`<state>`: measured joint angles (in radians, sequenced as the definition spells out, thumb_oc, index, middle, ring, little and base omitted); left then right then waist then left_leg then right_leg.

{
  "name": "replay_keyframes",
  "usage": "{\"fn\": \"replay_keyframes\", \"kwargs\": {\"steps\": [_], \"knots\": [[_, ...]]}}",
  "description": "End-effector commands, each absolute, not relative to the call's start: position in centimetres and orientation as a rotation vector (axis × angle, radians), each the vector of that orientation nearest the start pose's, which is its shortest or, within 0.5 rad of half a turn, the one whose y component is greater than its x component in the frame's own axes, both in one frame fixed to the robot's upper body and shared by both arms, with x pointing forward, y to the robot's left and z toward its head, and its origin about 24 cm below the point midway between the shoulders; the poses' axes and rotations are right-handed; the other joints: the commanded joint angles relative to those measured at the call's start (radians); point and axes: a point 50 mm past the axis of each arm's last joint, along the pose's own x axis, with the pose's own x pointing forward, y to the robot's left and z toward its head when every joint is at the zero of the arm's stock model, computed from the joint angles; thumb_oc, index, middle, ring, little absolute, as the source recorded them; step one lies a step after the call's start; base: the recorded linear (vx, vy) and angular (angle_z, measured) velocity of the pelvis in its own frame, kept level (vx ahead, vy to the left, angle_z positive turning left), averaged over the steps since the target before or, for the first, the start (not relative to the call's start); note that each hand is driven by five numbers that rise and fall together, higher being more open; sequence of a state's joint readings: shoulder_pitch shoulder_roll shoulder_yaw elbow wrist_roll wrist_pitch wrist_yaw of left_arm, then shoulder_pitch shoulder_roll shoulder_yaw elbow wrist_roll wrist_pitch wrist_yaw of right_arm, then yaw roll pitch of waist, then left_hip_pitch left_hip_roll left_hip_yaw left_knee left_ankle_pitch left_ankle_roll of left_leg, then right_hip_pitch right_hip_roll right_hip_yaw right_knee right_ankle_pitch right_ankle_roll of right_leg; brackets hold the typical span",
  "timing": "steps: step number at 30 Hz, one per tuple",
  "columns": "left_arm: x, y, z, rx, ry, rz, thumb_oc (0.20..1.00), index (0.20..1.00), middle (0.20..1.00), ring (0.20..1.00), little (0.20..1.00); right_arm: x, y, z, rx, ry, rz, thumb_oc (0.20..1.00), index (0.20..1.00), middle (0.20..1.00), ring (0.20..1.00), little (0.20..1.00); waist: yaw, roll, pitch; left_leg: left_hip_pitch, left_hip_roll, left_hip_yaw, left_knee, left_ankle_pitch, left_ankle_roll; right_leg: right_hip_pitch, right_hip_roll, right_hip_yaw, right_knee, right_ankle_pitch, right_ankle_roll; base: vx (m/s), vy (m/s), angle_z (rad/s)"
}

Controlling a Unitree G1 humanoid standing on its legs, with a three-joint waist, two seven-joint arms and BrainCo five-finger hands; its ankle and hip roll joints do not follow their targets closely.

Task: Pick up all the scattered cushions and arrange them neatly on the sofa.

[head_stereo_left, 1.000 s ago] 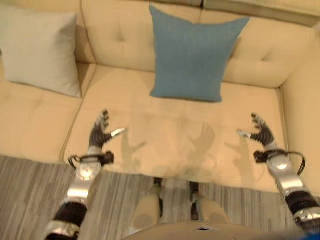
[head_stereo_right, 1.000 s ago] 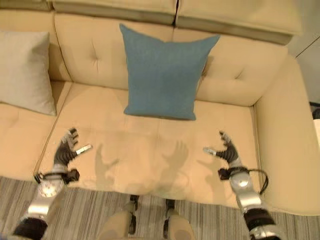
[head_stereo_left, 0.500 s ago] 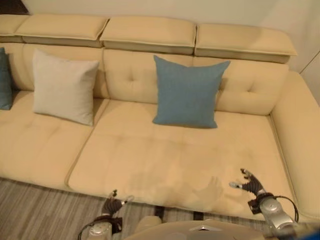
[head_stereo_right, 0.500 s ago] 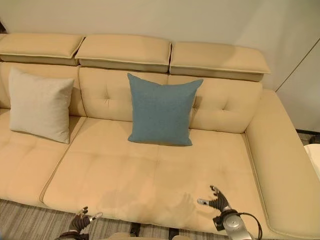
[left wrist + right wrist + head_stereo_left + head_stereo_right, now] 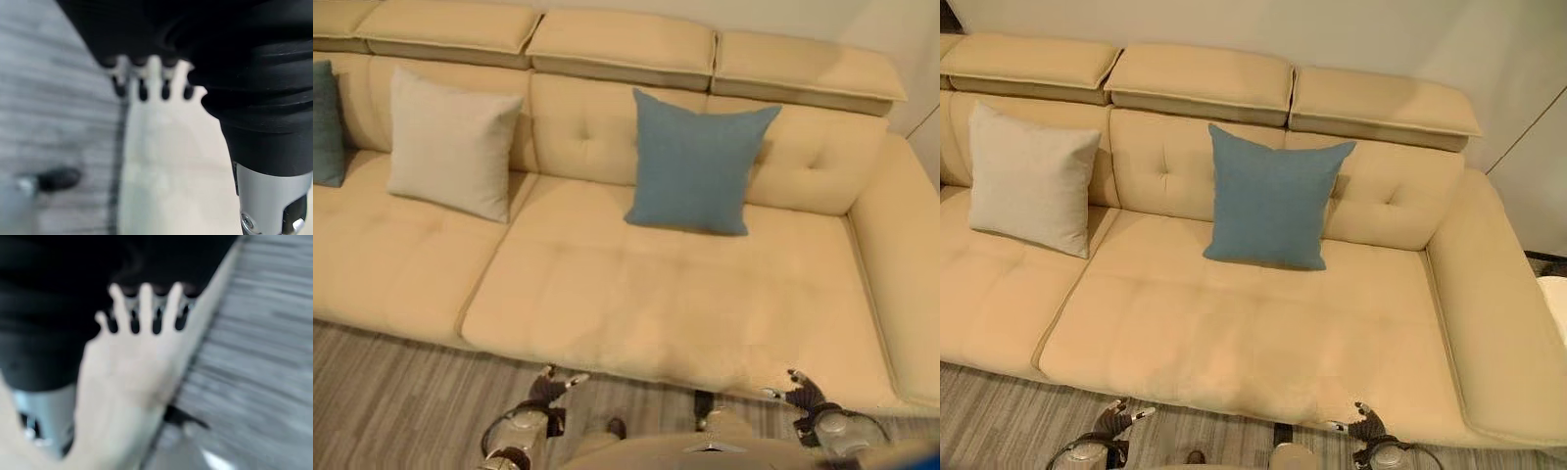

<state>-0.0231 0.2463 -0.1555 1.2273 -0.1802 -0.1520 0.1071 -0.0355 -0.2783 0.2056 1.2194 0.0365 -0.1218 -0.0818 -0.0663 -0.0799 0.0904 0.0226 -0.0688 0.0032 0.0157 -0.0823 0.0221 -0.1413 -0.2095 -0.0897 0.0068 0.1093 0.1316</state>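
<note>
Blue cushion (image 5: pixel 697 163), white cushion (image 5: pixel 452 143): propped upright against sofa (image 5: pixel 636 294) backrest. Left hand (image 5: pixel 548 388), right hand (image 5: pixel 800 394): fingers released, empty, low at seat front.

The sofa (image 5: pixel 1234 323), across the frame's centre, had matt, smooth cream upholstery with tufted buttons. The blue cushion (image 5: pixel 1273 199) at upper centre and the pale cushion (image 5: pixel 1028 178) at upper left were woven cloth, matt. The floor (image 5: pixel 391 392) along the bottom edge looked like streaked grey wood-grain planks.
</note>
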Motion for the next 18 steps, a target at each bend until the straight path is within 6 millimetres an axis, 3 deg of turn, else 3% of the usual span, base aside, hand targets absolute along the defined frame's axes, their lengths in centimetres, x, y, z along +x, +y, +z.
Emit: {"fn": "replay_keyframes", "kwargs": {"steps": [1, 4, 7, 9, 11, 18], "knots": [[10.8, 24.6, -15.1, 0.232, 1.045, 0.215, 1.000, 1.000, 1.000, 1.000, 1.000, 13.9, -25.4, -13.9, -0.401, 1.000, -0.105, 1.000, 1.000, 1.000, 1.000, 1.000, 0.020, 0.014, 0.024, -0.005, 0.026, -0.031, 0.025, -0.001, -0.063, -0.070, 0.075, 0.021, 0.026, 0.071, 0.050, -0.20, 0.101, -0.39], [10.8, 25.3, -14.9, 0.263, 1.060, 0.227, 1.000, 1.000, 1.000, 1.000, 1.000, 13.4, -25.3, -14.3, -0.407, 1.043, -0.110, 1.000, 1.000, 1.000, 1.000, 1.000, 0.027, 0.024, 0.035, -0.037, 0.032, -0.028, 0.034, 0.019, -0.047, -0.066, 0.096, 0.064, 0.134, 0.005, 0.034, -0.21, 0.087, -0.11], [10.0, 25.7, -15.1, 0.265, 1.099, 0.239, 1.000, 1.000, 1.000, 1.000, 1.000, 12.2, -25.6, -14.7, -0.413, 1.097, -0.119, 1.000, 1.000, 1.000, 1.000, 1.000, 0.057, 0.040, 0.015, -0.054, 0.047, -0.022, 0.026, 0.031, -0.038, -0.012, 0.082, 0.021, 0.192, -0.064, 0.013, -0.12, 0.023, -0.05], [9.6, 25.9, -15.2, 0.250, 1.110, 0.260, 1.000, 1.000, 1.000, 1.000, 1.000, 11.5, -25.9, -14.8, -0.414, 1.123, -0.127, 1.000, 1.000, 1.000, 1.000, 1.000, 0.078, 0.028, 0.001, -0.054, 0.041, -0.013, 0.021, 0.035, -0.046, 0.054, 0.070, -0.008, 0.117, -0.064, 0.019, -0.03, -0.032, -0.17], [10.3, 27.3, -14.7, 0.275, 1.112, 0.282, 1.000, 1.000, 1.000, 1.000, 1.000, 10.9, -26.4, -14.9, -0.435, 1.158, -0.123, 1.000, 1.000, 1.000, 1.000, 1.000, 0.069, 0.023, -0.026, -0.039, 0.047, 0.002, 0.004, 0.037, -0.055, 0.074, 0.075, 0.005, 0.051, -0.064, 0.024, 0.06, -0.052, -0.24], [9.8, 27.0, -14.9, 0.232, 1.132, 0.278, 1.000, 1.000, 1.000, 1.000, 1.000, 11.0, -26.9, -14.8, -0.434, 1.162, -0.129, 1.000, 1.000, 1.000, 1.000, 1.000, 0.054, 0.027, -0.064, 0.002, 0.074, 0.010, -0.056, 0.067, -0.074, 0.138, 0.106, 0.014, -0.068, -0.050, 0.018, 0.03, -0.076, -0.14]]}}
